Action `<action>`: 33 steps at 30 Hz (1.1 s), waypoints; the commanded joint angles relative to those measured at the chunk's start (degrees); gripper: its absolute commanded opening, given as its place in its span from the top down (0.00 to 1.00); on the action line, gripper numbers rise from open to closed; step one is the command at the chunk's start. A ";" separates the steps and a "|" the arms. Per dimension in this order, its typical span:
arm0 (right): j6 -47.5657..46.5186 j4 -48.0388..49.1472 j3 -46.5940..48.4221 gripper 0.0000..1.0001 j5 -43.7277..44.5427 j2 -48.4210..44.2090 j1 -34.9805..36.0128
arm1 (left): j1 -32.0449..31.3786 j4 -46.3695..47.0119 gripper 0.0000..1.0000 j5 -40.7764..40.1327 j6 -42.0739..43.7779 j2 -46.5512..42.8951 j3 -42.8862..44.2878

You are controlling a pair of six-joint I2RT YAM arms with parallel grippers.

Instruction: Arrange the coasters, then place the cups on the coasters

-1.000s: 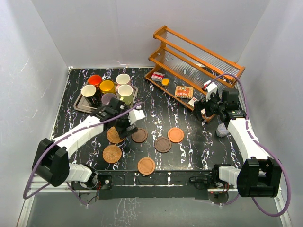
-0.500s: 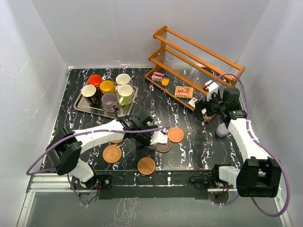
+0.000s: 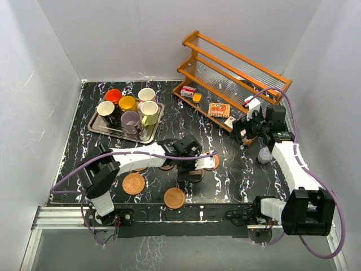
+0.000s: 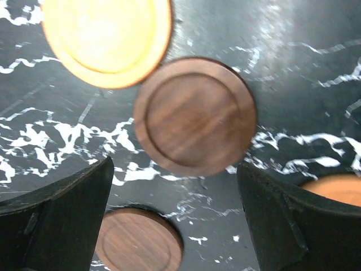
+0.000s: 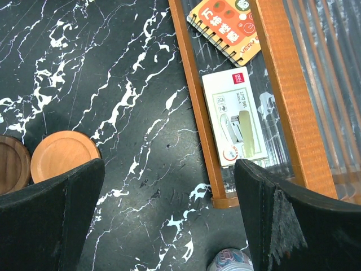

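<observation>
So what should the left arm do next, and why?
Probably lower the left end effector straight down toward the dark brown coaster. In the wrist view that coaster lies flat between the open fingers, which hold nothing, so it looks lined up for a grasp.

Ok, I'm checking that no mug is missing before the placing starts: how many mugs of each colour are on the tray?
Orange mug: 1
Yellow mug: 1
Lilac mug: 1
Pale green mug: 1
Cream mug: 1
Black mug: 1
Total: 6
</observation>
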 commanded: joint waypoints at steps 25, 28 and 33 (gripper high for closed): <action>-0.08 2.27 0.13 0.02 -1.46 -1.76 -0.35 | 1.28 -8.56 0.11 -6.79 4.35 0.86 -0.47; -0.04 2.26 0.13 0.02 -1.56 -1.66 -0.45 | 2.08 -10.43 0.11 -7.01 4.58 -0.58 -1.93; -0.08 2.26 0.18 0.02 -1.64 -1.47 -0.36 | 2.33 -10.96 0.11 -7.32 5.60 -4.33 -5.32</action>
